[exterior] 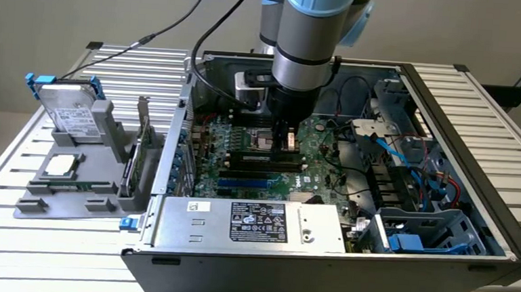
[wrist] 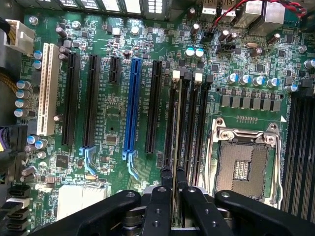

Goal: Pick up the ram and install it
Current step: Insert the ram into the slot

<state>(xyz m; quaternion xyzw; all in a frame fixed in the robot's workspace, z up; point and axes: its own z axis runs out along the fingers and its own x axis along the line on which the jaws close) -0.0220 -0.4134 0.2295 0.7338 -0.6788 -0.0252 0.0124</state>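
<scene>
The ram (wrist: 176, 123) shows edge-on as a thin stick running along a black memory slot (wrist: 188, 123) beside the CPU socket (wrist: 243, 162). My gripper (wrist: 173, 173) is shut on its near end, one black finger on each side. Whether the stick is seated in its slot or just above it, I cannot tell. In the exterior view the gripper (exterior: 288, 145) reaches straight down into the open computer case (exterior: 478, 132), its tip at the motherboard (exterior: 319, 156) just to the exterior view's right of the CPU socket (exterior: 266, 138).
White and black expansion slots and a blue one (wrist: 130, 103) lie beside the memory slots. The power supply (exterior: 256, 224) and drive cage (exterior: 427, 234) fill the case front. A grey fixture (exterior: 73, 175) at the exterior view's left holds a hard drive (exterior: 70, 110) and an upright card (exterior: 140, 145).
</scene>
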